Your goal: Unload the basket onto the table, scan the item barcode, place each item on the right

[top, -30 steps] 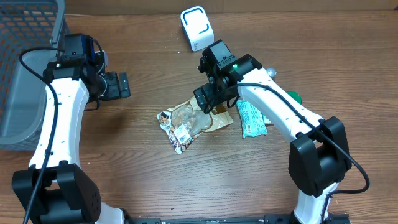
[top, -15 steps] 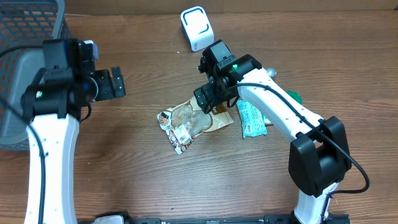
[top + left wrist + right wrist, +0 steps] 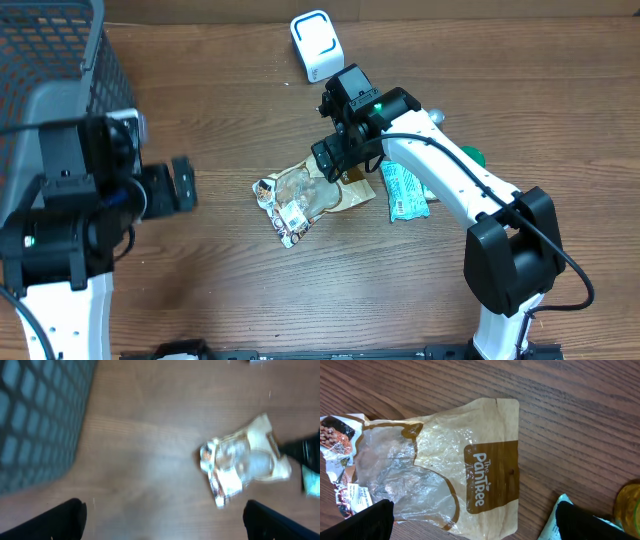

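Overhead, we saw the snack pouch (image 3: 312, 196) lying flat near the middle of the table (image 3: 250, 300). Its long axis ran roughly left to right, the printed end toward the left arm and the brown end under the right gripper (image 3: 338, 158). That claw hung just above the brown end, jaws spread wide and holding nothing. In the right wrist view the pouch lay between its two fingers, its length along the line on which the jaws would close. The left gripper (image 3: 178, 187), likewise spread and empty, stood well apart on the printed end's side. We judged the right arm much the nearer, with the white scanner (image 3: 316, 45) lying beyond it.
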Robot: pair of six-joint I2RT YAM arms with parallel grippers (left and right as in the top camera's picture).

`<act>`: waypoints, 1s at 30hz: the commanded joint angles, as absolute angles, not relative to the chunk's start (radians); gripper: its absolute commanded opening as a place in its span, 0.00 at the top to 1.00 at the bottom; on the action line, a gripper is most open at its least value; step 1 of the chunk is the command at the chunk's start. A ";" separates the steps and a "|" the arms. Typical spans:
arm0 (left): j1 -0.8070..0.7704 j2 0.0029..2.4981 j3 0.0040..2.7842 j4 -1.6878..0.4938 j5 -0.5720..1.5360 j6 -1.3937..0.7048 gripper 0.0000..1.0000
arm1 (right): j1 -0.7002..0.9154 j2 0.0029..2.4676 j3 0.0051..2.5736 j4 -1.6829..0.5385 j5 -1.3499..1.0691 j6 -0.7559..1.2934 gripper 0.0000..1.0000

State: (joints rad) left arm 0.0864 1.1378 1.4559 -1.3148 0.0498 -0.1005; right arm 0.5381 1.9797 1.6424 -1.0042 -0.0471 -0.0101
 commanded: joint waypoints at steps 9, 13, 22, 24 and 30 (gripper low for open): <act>0.070 1.090 1.297 -1.258 0.080 -0.094 0.01 | 0.536 1.991 1.637 -0.999 -0.046 -0.003 0.00; 0.070 1.006 1.119 -1.073 0.123 -0.097 0.00 | 0.536 1.991 1.637 -0.999 -0.046 -0.003 0.00; 0.070 0.776 0.769 -0.512 0.251 -0.107 0.01 | 0.536 1.990 1.637 -0.999 -0.046 -0.003 0.00; 0.070 0.731 0.704 -0.377 0.273 -0.119 0.00 | 0.536 1.990 1.637 -0.999 -0.046 -0.003 0.00; 0.070 0.593 0.538 -0.053 0.309 -0.120 0.00 | 0.536 1.991 1.637 -0.999 -0.046 -0.003 0.00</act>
State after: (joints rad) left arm 0.0780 0.6498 0.5945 -0.1085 0.2665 -0.1070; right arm 0.5381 1.9797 1.6417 -1.0035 -0.0475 -0.0097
